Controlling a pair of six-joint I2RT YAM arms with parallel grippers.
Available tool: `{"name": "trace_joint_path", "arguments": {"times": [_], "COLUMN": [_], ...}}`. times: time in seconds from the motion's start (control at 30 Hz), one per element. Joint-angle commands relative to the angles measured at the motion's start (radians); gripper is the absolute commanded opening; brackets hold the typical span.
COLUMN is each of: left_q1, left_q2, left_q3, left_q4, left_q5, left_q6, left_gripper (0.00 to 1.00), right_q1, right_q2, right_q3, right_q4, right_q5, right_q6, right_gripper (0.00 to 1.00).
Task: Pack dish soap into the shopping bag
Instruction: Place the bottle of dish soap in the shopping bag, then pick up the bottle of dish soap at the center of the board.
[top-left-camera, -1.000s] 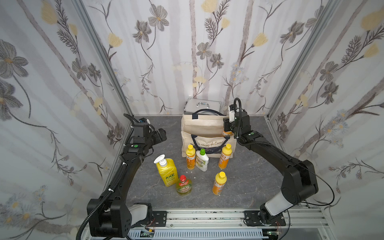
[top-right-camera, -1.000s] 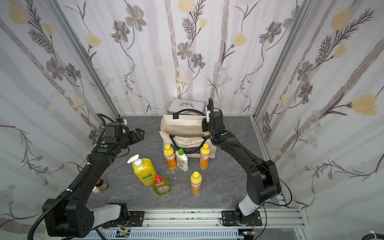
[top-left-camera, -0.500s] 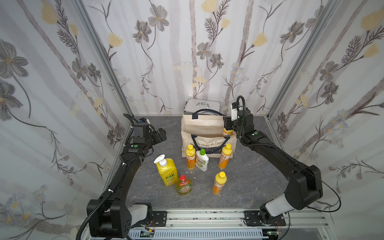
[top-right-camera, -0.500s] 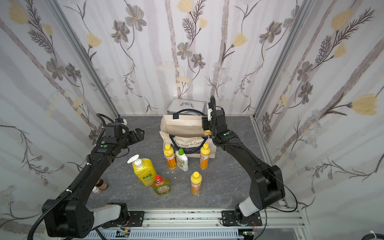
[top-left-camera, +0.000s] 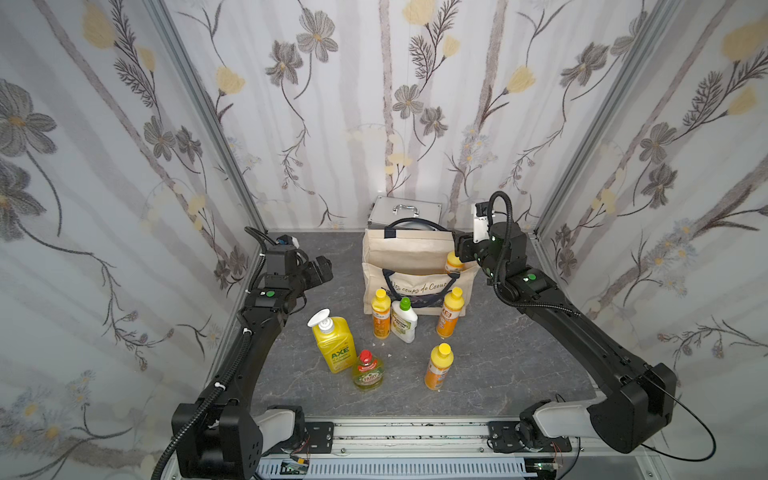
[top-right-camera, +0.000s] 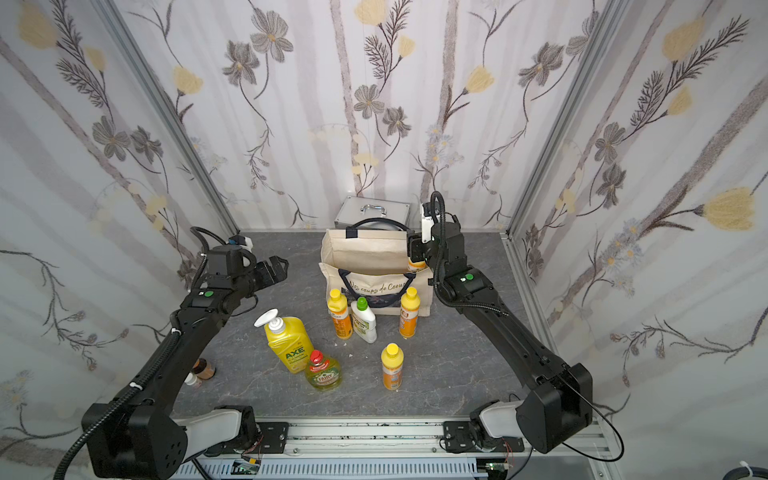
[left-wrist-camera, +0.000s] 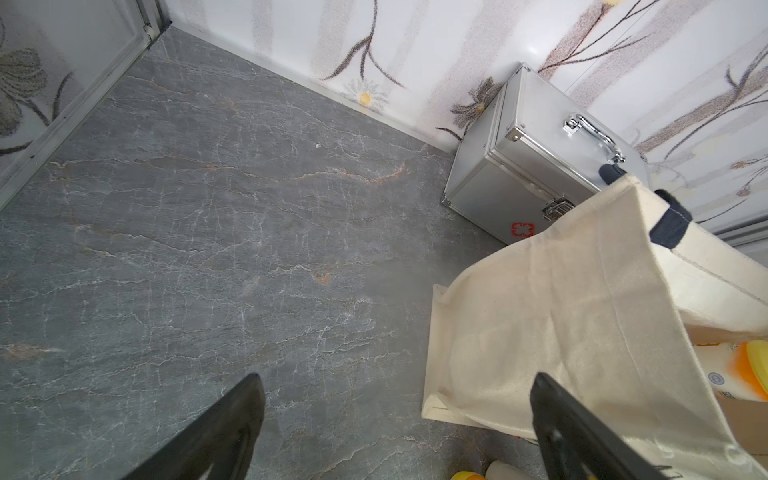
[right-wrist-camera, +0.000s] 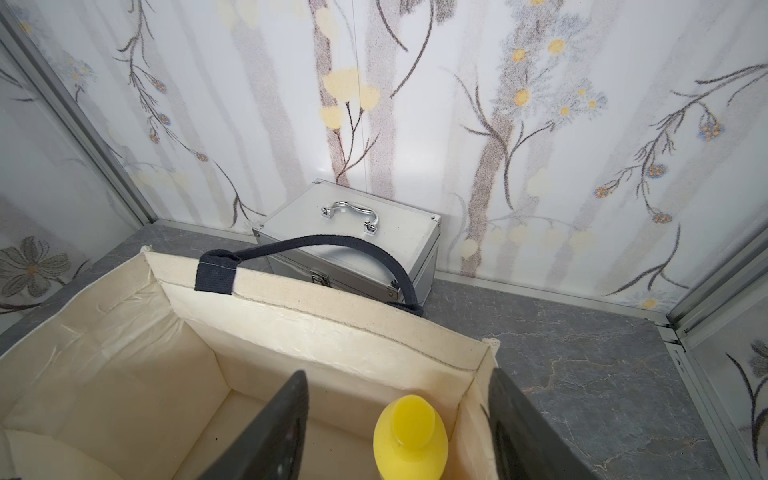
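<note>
A robotics test cell dressed up as a home: flowered wallpaper panels (top-left-camera: 374, 104) set between bare aluminium posts (top-left-camera: 211, 124) wall in a grey marble-look tabletop (top-left-camera: 498, 365), where two black robot arms, left arm (top-left-camera: 255, 336) and right arm (top-left-camera: 590, 345), are bolted to a metal rail (top-left-camera: 415, 432) with wiring exposed. Set out on it: dish soap bottles (top-left-camera: 336, 353), a canvas tote (top-left-camera: 407, 253) and a silver case (top-left-camera: 405, 210).

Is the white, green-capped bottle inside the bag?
No, the white bottle stands on the table in front of the shopping bag.
</note>
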Motion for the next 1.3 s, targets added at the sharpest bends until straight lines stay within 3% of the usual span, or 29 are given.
{"name": "trace_joint_path", "arguments": {"times": [0.0,0.27,0.43,0.83,1.0,1.27], "left_q1": [-0.001,0.000,-0.001,-0.001,-0.001,-0.002], "left_q2": [-0.002,-0.013,-0.022,-0.019,-0.013,-0.024], "left_q3": [0.002,-0.011,-0.015,-0.018,-0.020,-0.027], "left_q4": [0.017,0.025,0.033,0.044,0.047,0.048], "left_q5": [0.021,0.043,0.058,0.080,0.093,0.077], "left_q6": [0.002,0.002,0.003,0.001,-0.003,0.000], "left_gripper": [1.00,1.00,1.00,1.00,1.00,1.00], "right_q1": [0.010,0.063,0.112,0.161,0.162,0.163], "right_q2": [-0.030,-0.158,-0.248,-0.476,-0.528,-0.561], "right_q3": [-0.019,-0.109,-0.175,-0.416,-0.535,-0.599], "right_q4": [-0.018,-0.059,-0.075,-0.069,-0.014,0.053], "right_q5": [0.020,0.032,-0.034,-0.105,-0.147,-0.126], "right_q6": [-0.013,0.049,0.077,0.113,0.140,0.143], "right_gripper": [0.65,0.67,0.74,0.79,0.80,0.80]}}
